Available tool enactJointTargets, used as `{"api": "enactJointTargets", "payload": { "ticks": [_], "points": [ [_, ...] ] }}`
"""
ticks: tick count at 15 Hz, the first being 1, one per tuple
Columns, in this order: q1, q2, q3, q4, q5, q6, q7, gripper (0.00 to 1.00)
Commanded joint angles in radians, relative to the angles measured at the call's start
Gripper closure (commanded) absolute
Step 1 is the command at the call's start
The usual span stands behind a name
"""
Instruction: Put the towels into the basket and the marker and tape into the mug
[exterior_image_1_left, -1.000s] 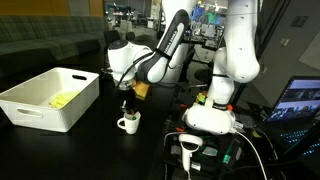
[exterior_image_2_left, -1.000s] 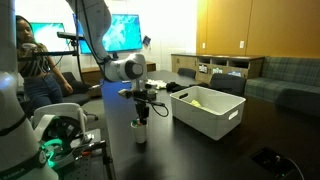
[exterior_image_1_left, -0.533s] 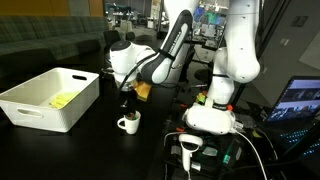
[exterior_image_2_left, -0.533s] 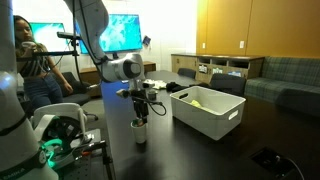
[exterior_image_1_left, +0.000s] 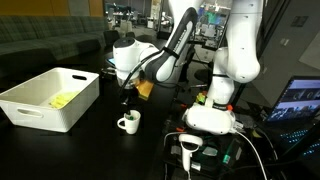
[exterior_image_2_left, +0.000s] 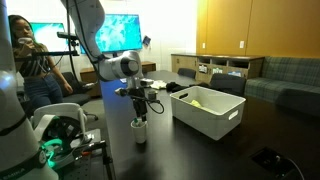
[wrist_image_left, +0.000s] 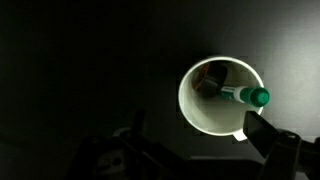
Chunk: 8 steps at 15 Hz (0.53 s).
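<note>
In the white mug (wrist_image_left: 184, 100) leans a green-capped marker (wrist_image_left: 248, 96).

Dim room, glowing monitors (exterior_image_2_left: 122, 32); wrist view near black, mug (wrist_image_left: 189, 106) clearly exposed.

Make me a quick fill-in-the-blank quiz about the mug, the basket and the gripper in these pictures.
The marker in the mug has a ____ cap.
The towel showing in the basket is ____.
The gripper hangs directly ____ the mug.
Missing words: green; yellow; above.
</note>
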<state>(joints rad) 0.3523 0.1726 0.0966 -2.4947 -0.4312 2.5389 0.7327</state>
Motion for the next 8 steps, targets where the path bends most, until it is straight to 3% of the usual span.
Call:
{"api": "enactJointTargets", "payload": {
  "ticks": [1,6,8],
  "points": [
    [-0.023,-0.097,0.008,-0.086,-0.019,0.053,0.036,0.00],
    [-0.082,-0.194,0.023,-0.183,0.084,0.050,-0.098,0.00],
    [-0.109,-0.259,0.024,-0.242,0.149,0.033,-0.219,0.00]
  ]
}}
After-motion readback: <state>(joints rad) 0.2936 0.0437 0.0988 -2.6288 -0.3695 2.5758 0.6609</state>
